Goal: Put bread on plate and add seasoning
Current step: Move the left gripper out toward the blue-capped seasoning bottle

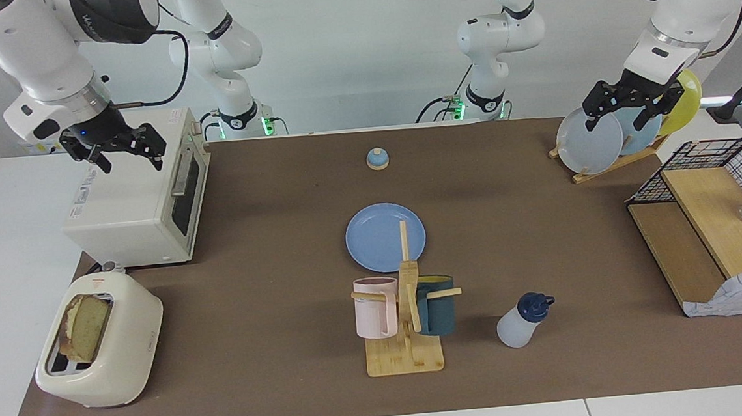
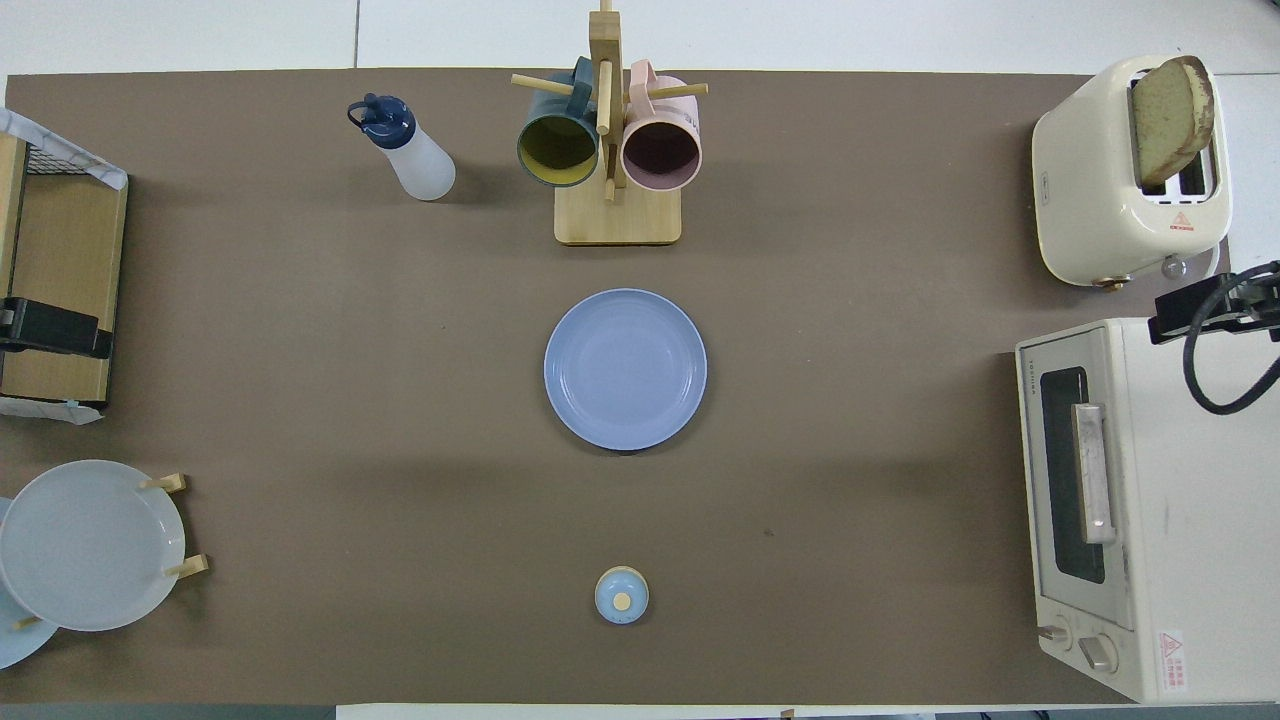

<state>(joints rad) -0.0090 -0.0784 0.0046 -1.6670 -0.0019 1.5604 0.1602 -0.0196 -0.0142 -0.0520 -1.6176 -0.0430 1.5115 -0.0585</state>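
Note:
The bread [image 1: 88, 325] [image 2: 1170, 115] stands upright in a slot of the cream toaster [image 1: 120, 356] [image 2: 1090, 180], at the right arm's end of the table. The blue plate [image 1: 363, 234] [image 2: 625, 368] lies bare at mid-table. The seasoning bottle [image 1: 521, 325] [image 2: 415, 160], white with a navy cap, stands farther from the robots than the plate, beside the mug tree. My right gripper [image 1: 131, 161] hangs open over the toaster oven. My left gripper [image 1: 623, 118] hangs open near the wire shelf. Both hold nothing.
A white toaster oven [image 1: 129, 205] [image 2: 1180, 520] sits beside the toaster. A wooden mug tree [image 1: 407, 355] [image 2: 617, 215] carries a pink and a teal mug. A small blue bell [image 1: 377, 159] [image 2: 621, 594] sits nearer the robots. A plate rack [image 1: 591, 140] and a wire shelf [image 1: 705, 224] stand at the left arm's end.

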